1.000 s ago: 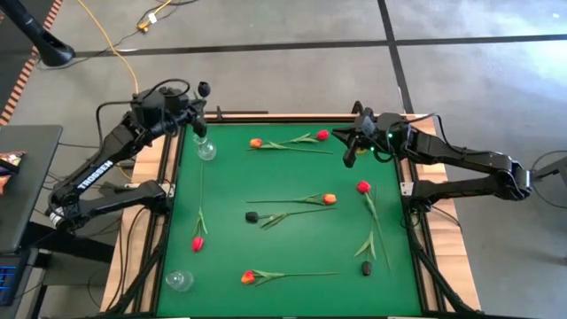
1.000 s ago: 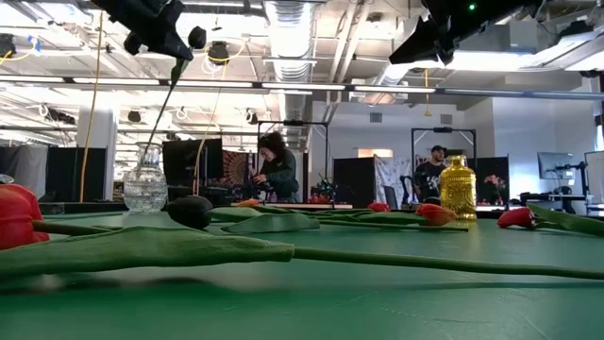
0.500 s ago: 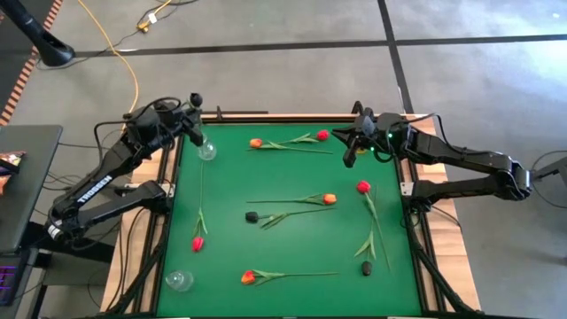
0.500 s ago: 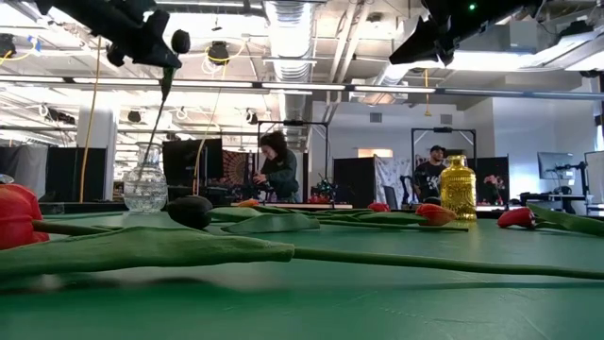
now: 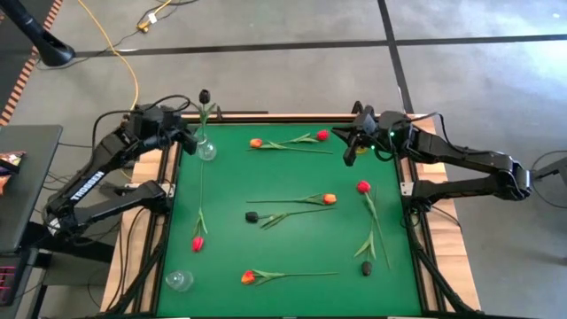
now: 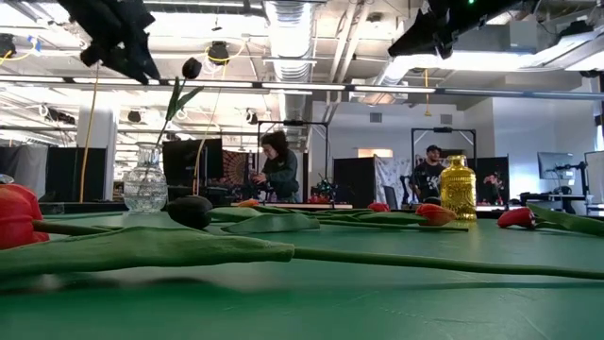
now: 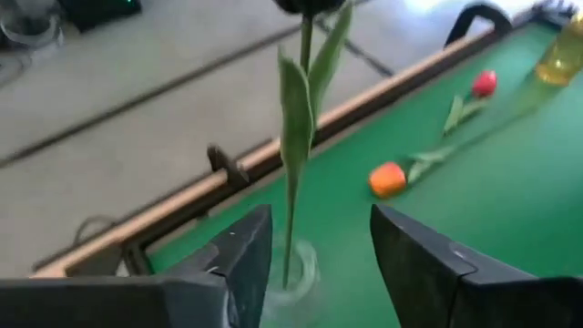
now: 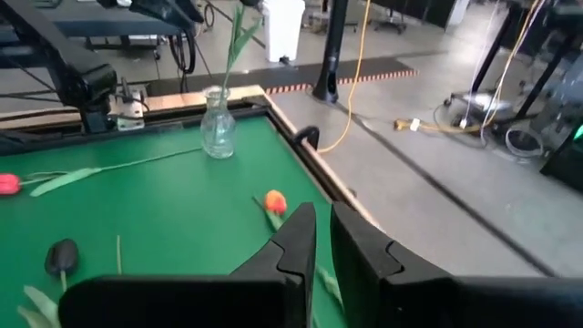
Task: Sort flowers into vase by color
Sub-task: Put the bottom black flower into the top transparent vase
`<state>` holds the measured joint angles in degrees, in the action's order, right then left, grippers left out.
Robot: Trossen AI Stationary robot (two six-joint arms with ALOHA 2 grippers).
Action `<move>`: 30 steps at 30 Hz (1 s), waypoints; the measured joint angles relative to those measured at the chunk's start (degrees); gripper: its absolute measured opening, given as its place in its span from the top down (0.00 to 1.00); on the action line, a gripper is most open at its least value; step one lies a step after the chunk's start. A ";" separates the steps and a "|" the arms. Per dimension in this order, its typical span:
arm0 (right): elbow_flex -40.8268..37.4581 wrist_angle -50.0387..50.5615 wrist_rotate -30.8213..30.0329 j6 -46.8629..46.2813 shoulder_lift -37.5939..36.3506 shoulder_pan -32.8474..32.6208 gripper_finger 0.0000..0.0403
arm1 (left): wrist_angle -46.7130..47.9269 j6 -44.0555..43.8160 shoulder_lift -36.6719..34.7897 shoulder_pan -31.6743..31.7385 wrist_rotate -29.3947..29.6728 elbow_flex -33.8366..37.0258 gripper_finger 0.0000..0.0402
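Left gripper (image 7: pixel 314 264) partly open, empty, at eleven o'clock beside black tulip (image 5: pixel 205 95) in glass vase (image 5: pixel 206 149); risks snagging, toppling both.

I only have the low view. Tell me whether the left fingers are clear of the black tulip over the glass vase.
Observer: The left wrist view shows the left gripper open, its fingers standing apart from the black tulip stem on both sides.
Operator: Confirm the stem is in the vase.
Observer: Yes. In that view the stem runs down into the mouth of the glass vase.
Operator: Count the black ones lying on the table.
Observer: The high view shows two on the green mat: one black flower mid-table, another black flower near the right edge.
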<state>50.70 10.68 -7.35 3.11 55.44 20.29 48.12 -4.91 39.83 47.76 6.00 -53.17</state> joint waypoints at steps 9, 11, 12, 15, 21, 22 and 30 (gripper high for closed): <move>4.20 2.79 0.00 2.97 0.00 0.15 0.84 | 1.87 -2.71 5.08 -4.88 -21.26 -7.64 0.52; 4.62 2.91 0.00 2.94 0.02 0.12 0.84 | -0.31 -3.27 6.75 -7.78 -23.92 -7.53 0.53; 4.92 3.04 0.00 2.58 0.02 0.11 0.84 | -0.65 -3.27 7.62 -9.47 -24.42 -7.48 0.54; 6.47 4.59 0.02 0.00 0.23 -1.00 0.84 | -1.97 -1.58 9.71 -14.81 -24.73 -7.44 0.56; 13.65 18.71 0.01 -3.07 3.08 -8.83 0.84 | -2.56 6.08 13.33 -23.89 -23.69 -7.45 0.59; 15.08 22.78 0.08 -3.09 3.73 -10.68 0.84 | -2.64 7.51 13.82 -24.74 -23.54 -7.45 0.60; 18.99 52.60 4.80 0.36 7.40 -27.35 0.81 | -3.60 5.76 18.67 -28.77 -20.67 -7.45 0.60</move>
<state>69.69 63.28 -2.56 3.47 62.84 -7.06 44.51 0.84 58.49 18.99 -14.67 -60.62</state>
